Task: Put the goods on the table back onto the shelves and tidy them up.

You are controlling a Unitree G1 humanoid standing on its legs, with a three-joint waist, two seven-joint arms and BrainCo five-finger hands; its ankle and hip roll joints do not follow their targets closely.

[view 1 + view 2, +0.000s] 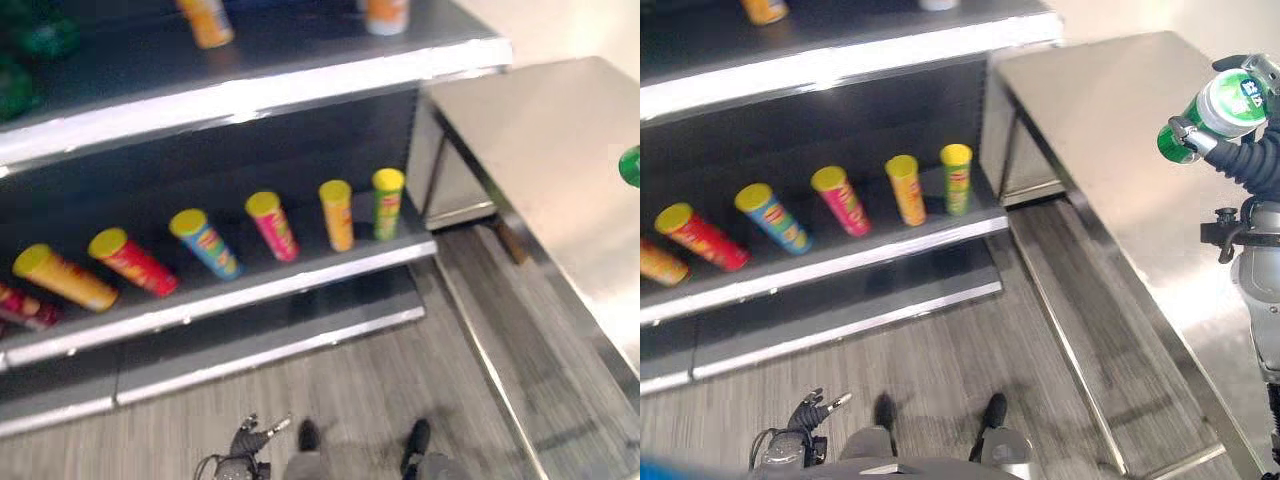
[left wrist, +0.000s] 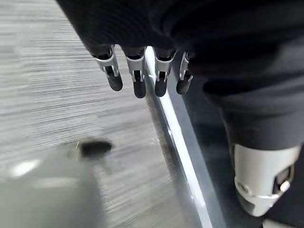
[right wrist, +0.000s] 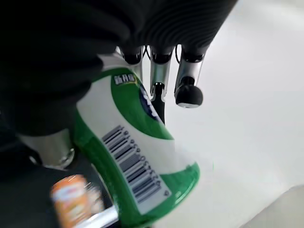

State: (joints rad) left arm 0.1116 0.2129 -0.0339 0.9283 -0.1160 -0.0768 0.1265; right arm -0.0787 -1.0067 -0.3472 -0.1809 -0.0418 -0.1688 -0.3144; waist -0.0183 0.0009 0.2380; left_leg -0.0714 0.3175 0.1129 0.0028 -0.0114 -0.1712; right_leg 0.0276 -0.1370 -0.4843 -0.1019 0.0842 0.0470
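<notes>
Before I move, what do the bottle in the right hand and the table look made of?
Green bottle: likely plastic, with a glossy wrapped white-and-green label. The right hand is shut on it. Table: seemingly brushed metal, pale grey with a soft sheen.

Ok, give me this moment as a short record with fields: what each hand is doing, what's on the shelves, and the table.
right hand: raised over the table, fingers curled round a green bottle with a white label
left hand: low near the floor beside the shelf base, fingers relaxed, holding nothing
middle shelf: row of chip cans with yellow lids, standing side by side
top shelf: orange containers, green items at its left end
table: steel top, bare where visible
task status: bottle not yet on a shelf
</notes>
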